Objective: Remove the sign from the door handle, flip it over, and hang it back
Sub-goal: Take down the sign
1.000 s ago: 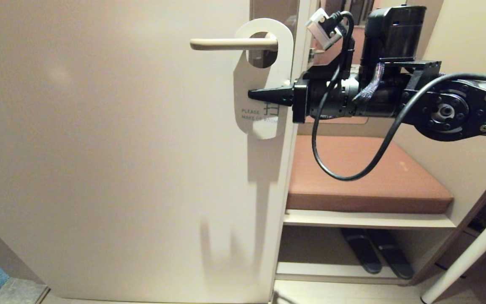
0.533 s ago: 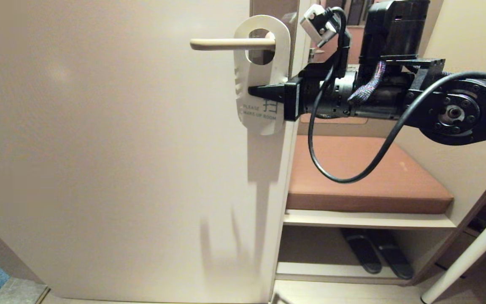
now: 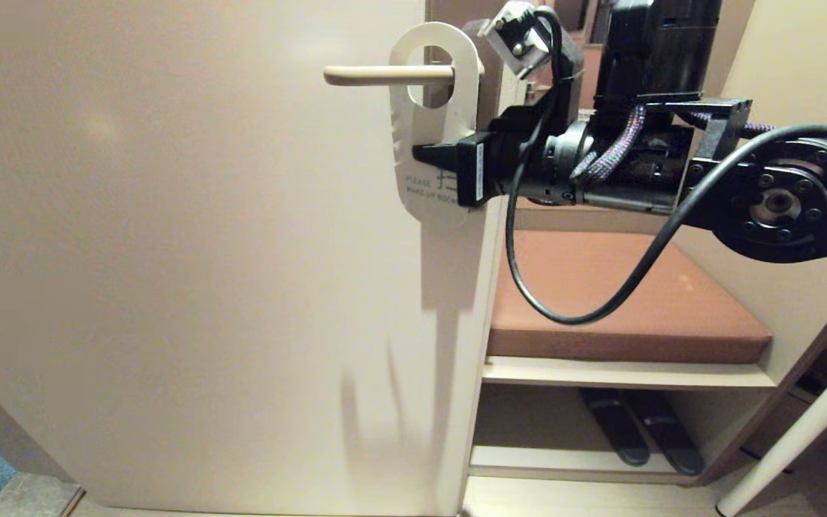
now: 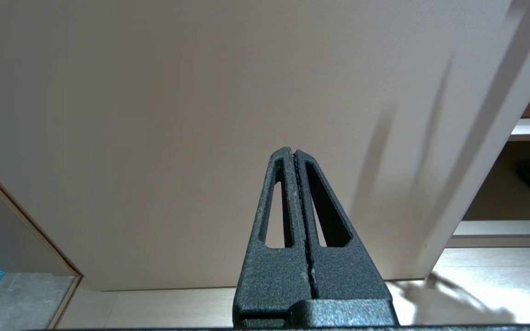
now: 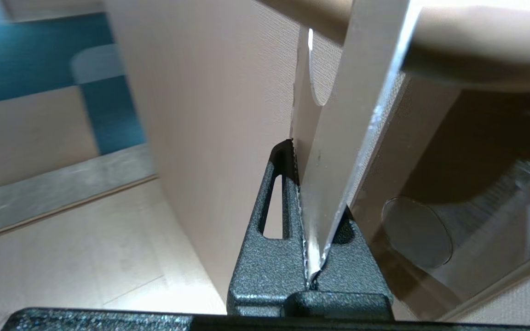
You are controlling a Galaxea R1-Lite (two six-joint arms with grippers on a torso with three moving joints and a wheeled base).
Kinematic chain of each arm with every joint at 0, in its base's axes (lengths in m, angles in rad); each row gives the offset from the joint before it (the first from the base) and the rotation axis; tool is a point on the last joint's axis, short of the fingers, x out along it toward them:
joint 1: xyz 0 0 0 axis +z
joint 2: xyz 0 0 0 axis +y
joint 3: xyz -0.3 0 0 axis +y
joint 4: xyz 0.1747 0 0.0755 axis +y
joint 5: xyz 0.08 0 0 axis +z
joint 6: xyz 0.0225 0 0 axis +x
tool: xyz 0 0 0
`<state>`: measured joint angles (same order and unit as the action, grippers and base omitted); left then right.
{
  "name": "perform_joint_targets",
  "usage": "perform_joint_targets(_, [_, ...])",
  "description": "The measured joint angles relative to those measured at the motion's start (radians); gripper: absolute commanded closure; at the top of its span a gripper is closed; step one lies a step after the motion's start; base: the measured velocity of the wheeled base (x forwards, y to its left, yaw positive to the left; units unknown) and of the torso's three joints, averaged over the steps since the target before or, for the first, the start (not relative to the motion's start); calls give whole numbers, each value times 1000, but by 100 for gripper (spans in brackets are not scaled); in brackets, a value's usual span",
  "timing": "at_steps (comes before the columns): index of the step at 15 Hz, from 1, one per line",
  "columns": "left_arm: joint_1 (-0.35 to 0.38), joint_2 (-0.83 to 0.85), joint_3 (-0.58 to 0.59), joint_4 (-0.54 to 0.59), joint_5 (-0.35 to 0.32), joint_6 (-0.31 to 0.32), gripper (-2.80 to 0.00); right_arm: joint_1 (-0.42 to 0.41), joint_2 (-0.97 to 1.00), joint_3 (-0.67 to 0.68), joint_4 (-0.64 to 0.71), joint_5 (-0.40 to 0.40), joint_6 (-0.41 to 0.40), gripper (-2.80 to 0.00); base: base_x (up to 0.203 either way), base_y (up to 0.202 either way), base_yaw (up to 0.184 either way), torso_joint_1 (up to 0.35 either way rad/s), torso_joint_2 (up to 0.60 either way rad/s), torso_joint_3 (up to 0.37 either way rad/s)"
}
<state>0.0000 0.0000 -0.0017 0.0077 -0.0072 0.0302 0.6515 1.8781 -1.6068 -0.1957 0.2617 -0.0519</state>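
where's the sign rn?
Head view, upper centre: the sign is still looped over the door handle, near the door's edge, pinched at mid-height by the right gripper.

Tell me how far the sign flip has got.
Done: the right gripper is shut on the white rounded card sign. In hand: its oval hole is around the cream lever door handle, white side out. Left: unhooking, turning, rehanging. The left gripper is shut, idle.

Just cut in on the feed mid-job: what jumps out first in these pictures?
The black right gripper reaching in from the right, clamped shut on the white rounded card sign, printed side facing out. The sign's oval hole is around the slim cream-beige lever door handle high on the beige door. The left gripper is shut on nothing, low before the door.
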Motion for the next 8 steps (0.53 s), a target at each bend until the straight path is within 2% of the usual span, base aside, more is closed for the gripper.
perform_joint_targets(3, [0,0,0,0,0,0,0,37,1,2,-7,-98,-1,0,0,0,0,0,0,0])
perform_joint_targets(8, [0,0,0,0,0,0,0,81,1,3,-8,-210,-2,0,0,0,0,0,0,0])
